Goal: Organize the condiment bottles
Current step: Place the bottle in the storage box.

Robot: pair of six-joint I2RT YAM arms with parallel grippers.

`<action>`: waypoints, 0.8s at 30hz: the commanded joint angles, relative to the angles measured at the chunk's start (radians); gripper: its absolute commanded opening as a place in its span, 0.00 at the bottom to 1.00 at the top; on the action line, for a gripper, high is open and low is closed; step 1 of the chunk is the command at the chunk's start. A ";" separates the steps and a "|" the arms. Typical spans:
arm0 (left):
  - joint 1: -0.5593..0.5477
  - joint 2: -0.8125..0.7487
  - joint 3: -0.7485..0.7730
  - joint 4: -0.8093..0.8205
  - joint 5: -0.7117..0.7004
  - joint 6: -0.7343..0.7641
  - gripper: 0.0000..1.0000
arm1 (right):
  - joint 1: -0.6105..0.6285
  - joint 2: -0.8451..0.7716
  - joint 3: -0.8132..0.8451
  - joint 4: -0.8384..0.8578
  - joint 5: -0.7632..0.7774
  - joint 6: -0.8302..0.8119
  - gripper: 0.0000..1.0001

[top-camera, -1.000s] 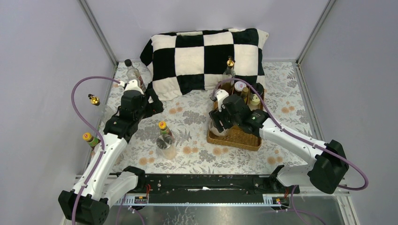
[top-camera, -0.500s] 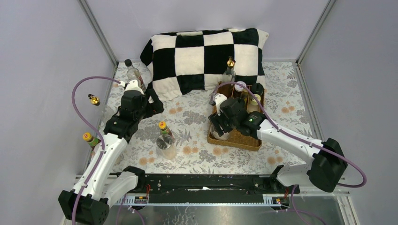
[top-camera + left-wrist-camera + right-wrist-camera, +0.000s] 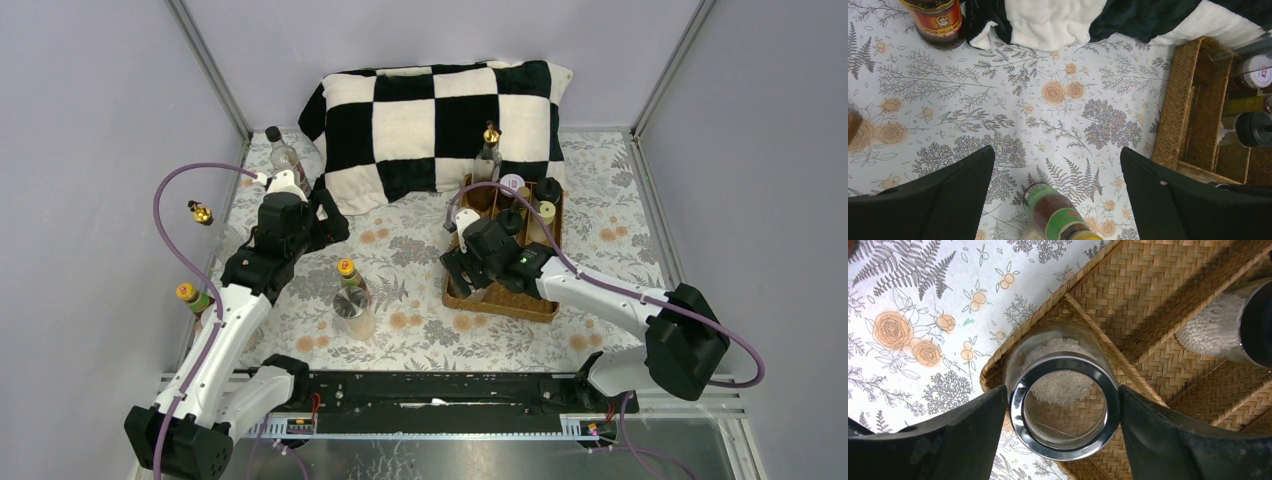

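The short clear jar the right claw attends to stands in the corner compartment of the wicker tray that faces the bench's near edge and left side. The tray itself sits right of the bench's middle, close to the checked pillow at the far edge. The claw's two fingers flank the jar's shiny metal-rimmed lid, hard against it on both sides. Whether they press on it or stand a hair clear I cannot tell. White grains fill only the bottom, so I judge the jar light, but it is rigid glass: smooth, slippery against plastic pads and liable to chip if knocked against its neighbours or dropped. The surest hold looks to be across the round lid rim or the wall just under it, taken straight from above, since the woven dividers leave no room lower down. The left claw gapes wide and empty above the flowered cloth near the bench's left side, with a green-labelled, yellow-capped bottle standing just below it. That bottle is taller, fuller and probably heavier, and best gripped around its body.
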 commanded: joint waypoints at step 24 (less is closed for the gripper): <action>0.110 0.258 0.293 -0.006 -0.148 0.027 0.99 | 0.291 -0.002 0.399 -0.052 -0.097 0.017 0.92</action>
